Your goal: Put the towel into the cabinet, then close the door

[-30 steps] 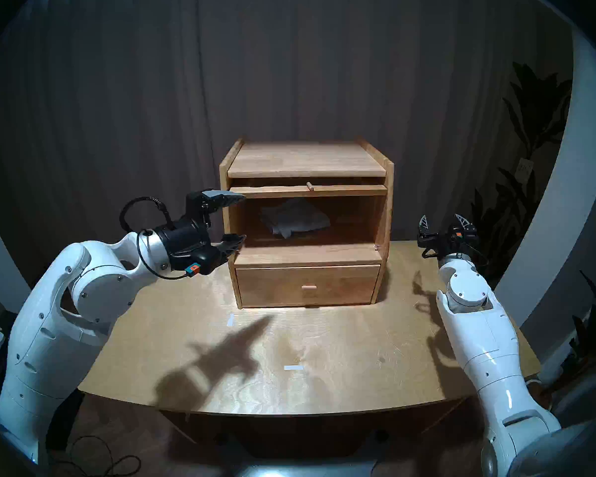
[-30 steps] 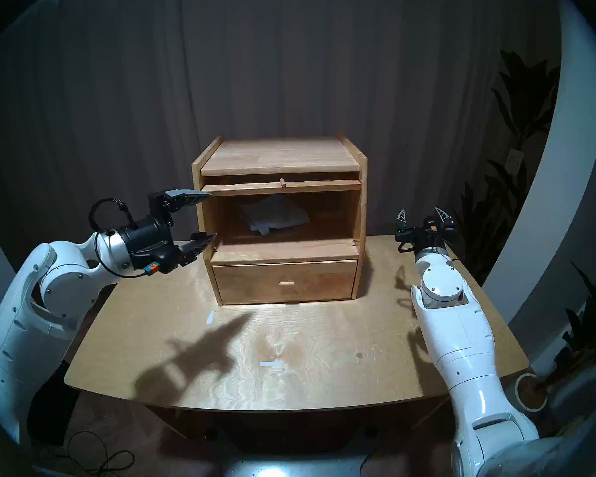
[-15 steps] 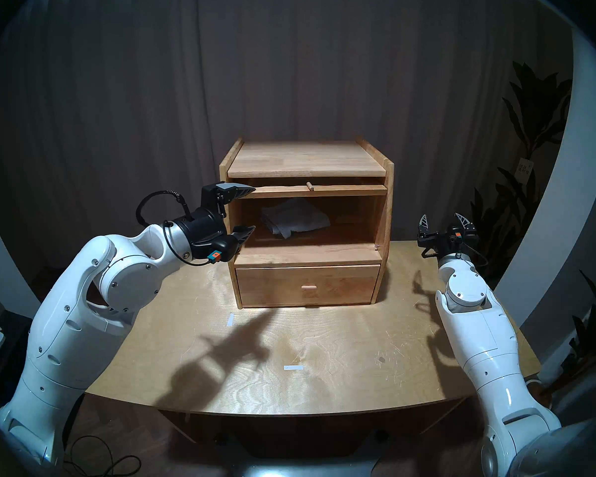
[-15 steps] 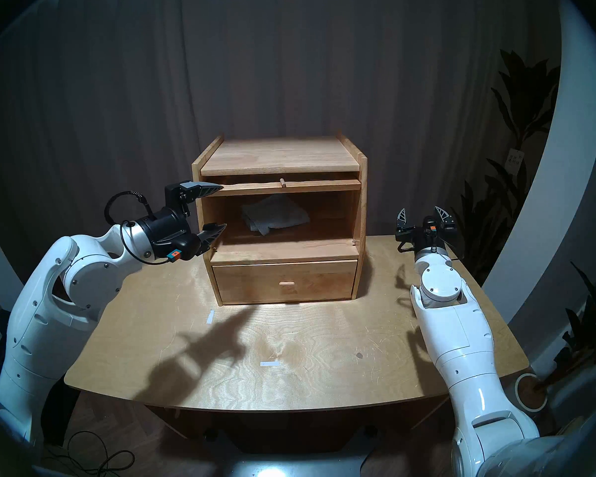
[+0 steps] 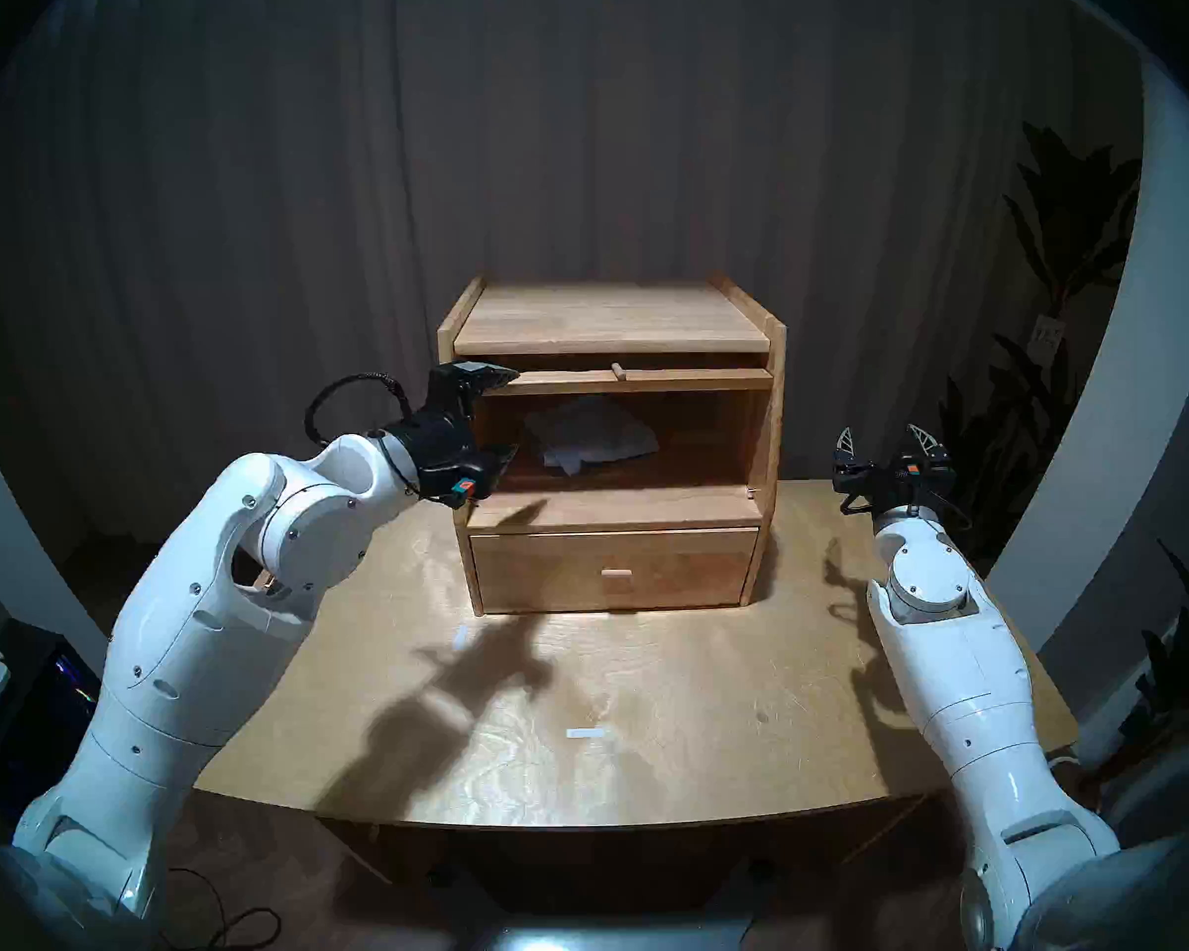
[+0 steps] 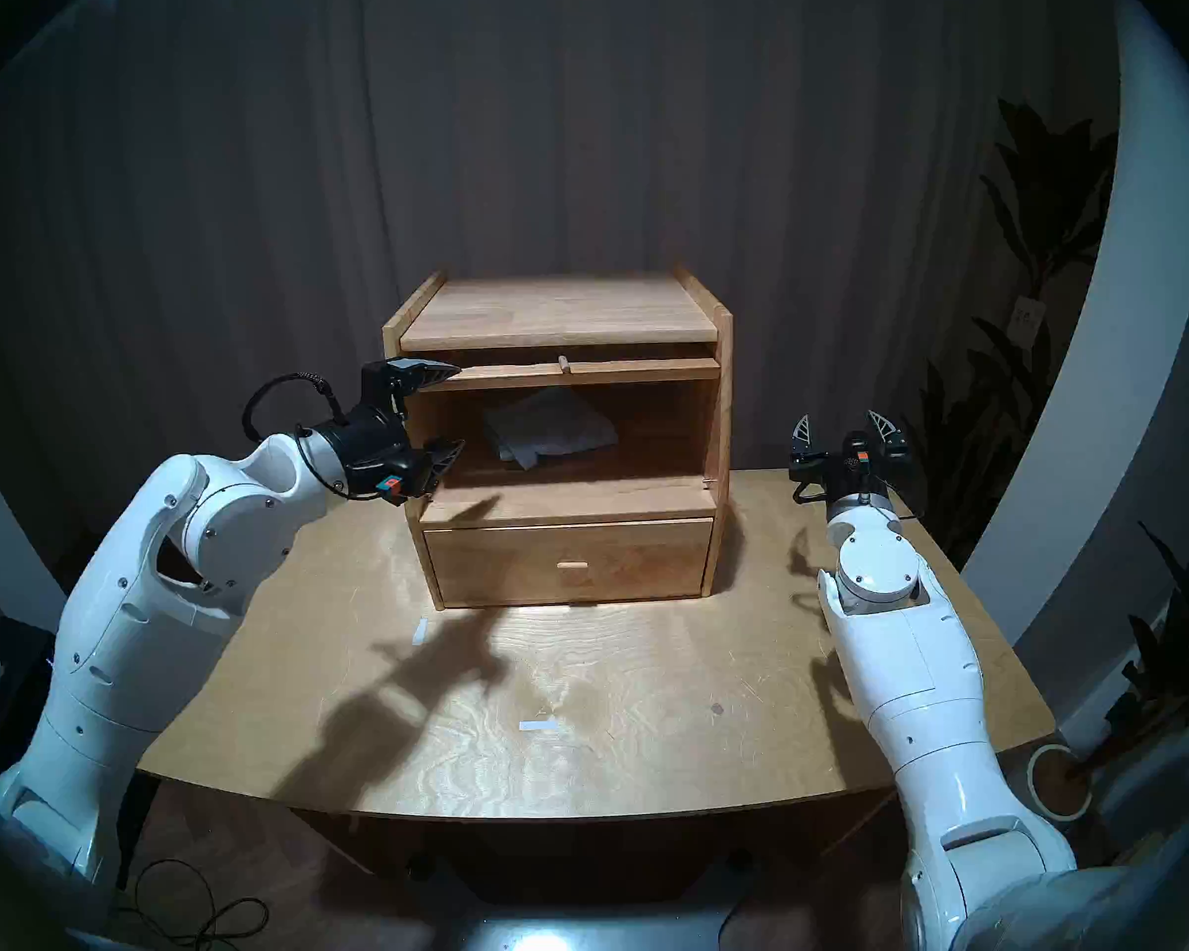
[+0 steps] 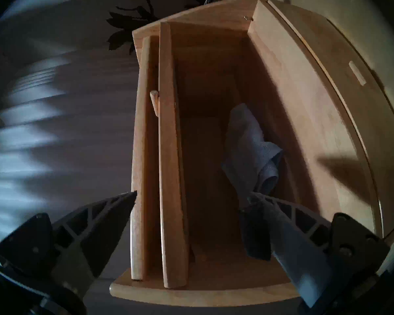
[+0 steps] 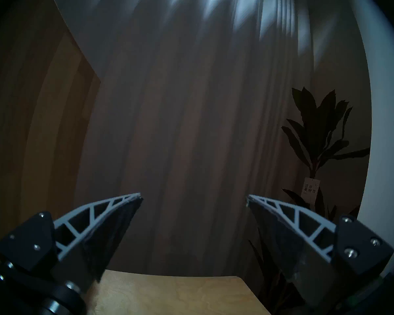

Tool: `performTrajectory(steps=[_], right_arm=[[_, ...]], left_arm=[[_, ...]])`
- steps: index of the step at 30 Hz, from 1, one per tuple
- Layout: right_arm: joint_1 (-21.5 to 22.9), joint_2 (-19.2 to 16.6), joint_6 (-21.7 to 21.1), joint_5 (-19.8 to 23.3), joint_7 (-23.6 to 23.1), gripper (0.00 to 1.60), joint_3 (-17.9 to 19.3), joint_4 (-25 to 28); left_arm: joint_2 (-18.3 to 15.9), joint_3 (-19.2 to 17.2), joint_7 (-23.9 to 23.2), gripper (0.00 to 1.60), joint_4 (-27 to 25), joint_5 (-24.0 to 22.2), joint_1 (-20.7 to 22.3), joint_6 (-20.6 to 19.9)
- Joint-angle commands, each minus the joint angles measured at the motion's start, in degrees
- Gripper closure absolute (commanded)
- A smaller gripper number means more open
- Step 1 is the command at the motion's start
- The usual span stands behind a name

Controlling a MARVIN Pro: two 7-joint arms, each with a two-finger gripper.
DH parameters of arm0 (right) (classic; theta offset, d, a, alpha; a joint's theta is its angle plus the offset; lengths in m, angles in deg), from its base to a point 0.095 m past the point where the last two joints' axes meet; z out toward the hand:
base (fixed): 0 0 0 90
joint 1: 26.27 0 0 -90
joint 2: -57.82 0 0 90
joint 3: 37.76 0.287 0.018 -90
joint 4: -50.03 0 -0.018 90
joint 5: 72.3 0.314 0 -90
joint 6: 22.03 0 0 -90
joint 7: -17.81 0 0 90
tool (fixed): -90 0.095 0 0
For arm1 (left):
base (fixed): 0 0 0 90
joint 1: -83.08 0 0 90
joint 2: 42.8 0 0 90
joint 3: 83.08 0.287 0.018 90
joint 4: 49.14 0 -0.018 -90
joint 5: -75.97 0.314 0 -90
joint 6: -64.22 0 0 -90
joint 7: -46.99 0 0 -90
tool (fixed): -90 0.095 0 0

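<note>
The light-wood cabinet (image 5: 611, 318) (image 6: 557, 311) stands at the middle back of the table. Its door (image 5: 647, 381) (image 6: 612, 372) (image 7: 171, 171) is swung up flat under the top board, peg knob (image 5: 618, 371) (image 7: 154, 100) facing out. The light-blue towel (image 5: 592, 435) (image 6: 550, 428) (image 7: 248, 148) lies crumpled inside the upper compartment. My left gripper (image 5: 509, 414) (image 6: 460, 407) (image 7: 191, 194) is open at the compartment's left front corner, its upper finger level with the door's left end and its lower finger in the opening. My right gripper (image 5: 887, 442) (image 6: 841, 424) (image 8: 195, 198) is open, empty and pointing forward, right of the cabinet.
The drawer (image 5: 612, 569) below the compartment is shut. Two white tape marks (image 5: 586, 733) (image 5: 460, 637) lie on the table (image 5: 715, 689). A potted plant (image 5: 1058, 277) stands behind the right arm. A dark curtain hangs behind the table.
My left arm has reached forward and to the right, bringing its open gripper from beside the cabinet to the compartment's left front corner. The right arm, towel and door have not moved.
</note>
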Motion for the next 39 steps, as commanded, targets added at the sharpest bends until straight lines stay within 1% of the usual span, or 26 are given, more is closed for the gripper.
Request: performTrajectory(steps=[1, 5, 6, 8, 9, 11, 12, 13, 14, 15, 18, 19, 20, 21, 22, 25, 29, 30, 33, 36, 38, 39], right_arm=[[1.3, 0.0, 1.4, 0.0, 0.1, 0.0, 0.1, 0.6], [1.5, 0.0, 1.8, -0.1, 0.3, 0.0, 0.0, 0.4], [1.6, 0.0, 2.3, -0.2, 0.4, 0.0, 0.0, 0.2], [1.7, 0.0, 2.9, -0.3, 0.5, 0.0, 0.0, 0.0], [1.8, 0.1, 3.3, -0.3, 0.6, 0.0, -0.1, -0.2], [2.0, 0.1, 4.0, -0.4, 0.7, 0.0, -0.1, -0.5], [2.0, 0.1, 4.4, -0.4, 0.7, 0.0, -0.1, -0.6], [2.2, 0.1, 5.2, -0.4, 0.8, 0.0, -0.2, -1.0], [2.3, 0.2, 6.0, -0.5, 0.9, 0.0, -0.2, -1.3], [2.4, 0.2, 6.6, -0.5, 0.9, 0.0, -0.2, -1.7], [2.8, 0.3, 8.9, -0.6, 1.1, 0.0, -0.3, -2.8], [3.0, 0.3, 9.5, -0.6, 1.1, 0.0, -0.4, -3.1], [3.2, 0.3, 10.4, -0.7, 1.2, 0.0, -0.4, -3.6], [3.2, 0.3, 10.4, -0.7, 1.2, 0.0, -0.4, -3.6], [3.5, 0.3, 11.6, -0.8, 1.3, 0.0, -0.5, -4.4], [3.9, 0.3, 13.3, -0.9, 1.4, 0.0, -0.7, -5.5], [4.3, 0.4, 14.5, -1.0, 1.5, 0.0, -0.8, -6.3], [4.4, 0.4, 14.8, -1.1, 1.5, 0.0, -0.9, -6.6], [4.7, 0.4, 15.7, -1.2, 1.6, 0.0, -0.9, -7.2], [4.9, 0.4, 16.6, -1.2, 1.7, 0.0, -1.0, -7.7], [5.2, 0.4, 17.5, -1.3, 1.7, 0.0, -1.1, -8.3], [5.4, 0.5, 18.3, -1.3, 1.7, 0.0, -1.1, -8.8]], left_arm=[[3.8, 0.4, -1.0, 0.0, 1.6, 2.3, 6.3, -2.1], [5.1, 0.4, -1.7, 0.0, 2.0, 3.6, 7.6, -3.2], [6.6, 1.1, -2.8, 0.0, 1.3, 4.5, 8.5, -4.0], [7.9, 2.5, -4.3, 0.0, -0.2, 5.3, 9.9, -5.0], [8.2, 2.9, -5.7, 0.0, -2.0, 5.3, 9.6, -5.1], [7.9, 4.5, -8.1, 0.0, -3.7, 5.5, 11.1, -5.6], [7.7, 5.0, -9.5, 0.0, -4.2, 5.7, 11.2, -6.1], [6.6, 6.2, -11.5, 0.0, -4.4, 7.8, 11.9, -7.4], [6.1, 6.9, -12.6, 0.0, -4.4, 8.6, 11.8, -8.5], [5.8, 7.4, -12.9, 0.0, -4.5, 8.6, 11.3, -9.5], [5.2, 8.9, -16.8, 0.0, -5.9, 11.8, 11.3, -13.0], [5.3, 9.3, -17.8, 0.0, -6.2, 12.0, 11.4, -13.7], [5.5, 9.7, -19.6, 0.0, -6.6, 12.8, 11.7, -15.2], [5.5, 9.7, -19.6, 0.0, -6.6, 12.8, 11.7, -15.2], [5.4, 11.0, -22.0, 0.0, -6.2, 15.3, 12.8, -17.2], [6.7, 11.2, -25.3, 0.0, -4.2, 17.9, 14.9, -19.9], [7.6, 10.8, -26.5, 0.0, -2.9, 20.5, 17.5, -21.8], [8.1, 10.2, -26.6, 0.0, -3.1, 21.4, 17.2, -21.9], [8.9, 11.2, -27.7, 0.0, -3.3, 22.9, 18.8, -23.8], [9.5, 11.6, -28.9, 0.0, -5.0, 24.2, 18.5, -25.5], [9.6, 12.4, -30.1, 0.0, -6.1, 25.5, 18.0, -26.7], [9.9, 13.4, -30.9, 0.0, -6.6, 26.8, 17.2, -27.8]])
